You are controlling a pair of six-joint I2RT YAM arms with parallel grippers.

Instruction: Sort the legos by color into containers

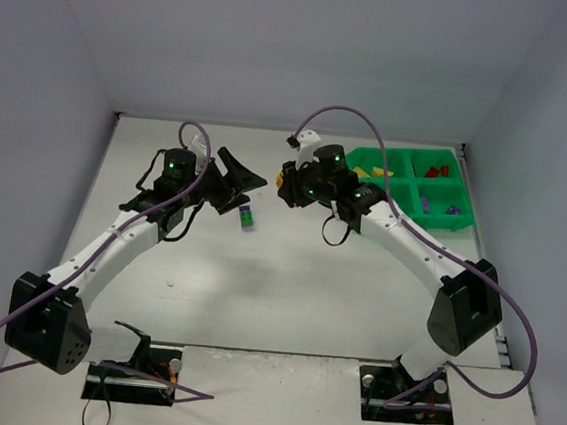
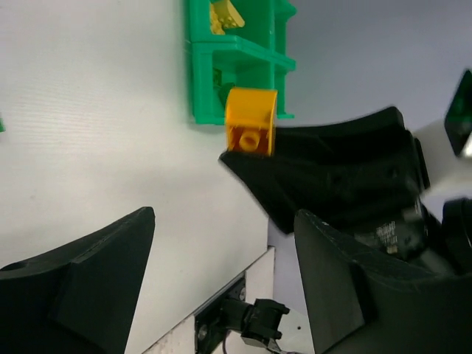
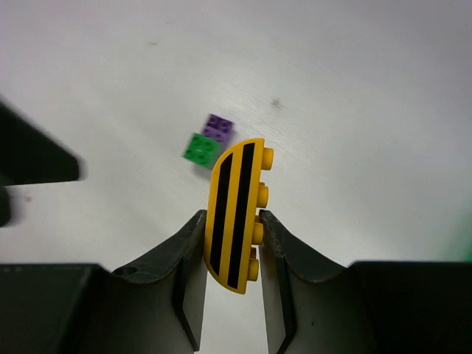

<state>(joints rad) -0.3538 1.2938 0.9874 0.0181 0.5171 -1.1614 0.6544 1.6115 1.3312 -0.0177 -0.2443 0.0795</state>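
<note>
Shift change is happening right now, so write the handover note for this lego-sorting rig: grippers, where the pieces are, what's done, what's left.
Left gripper: open and empty, facing the right one.
Right gripper: shut on a yellow striped piece, held above the table, not yet over the tray.
Loose on the table: a green brick and a purple brick, close together.
Done: red pieces in the tray's far right compartment, purple pieces in the near right one.
Left: drop the yellow piece into the tray, then sort the two loose bricks.
</note>
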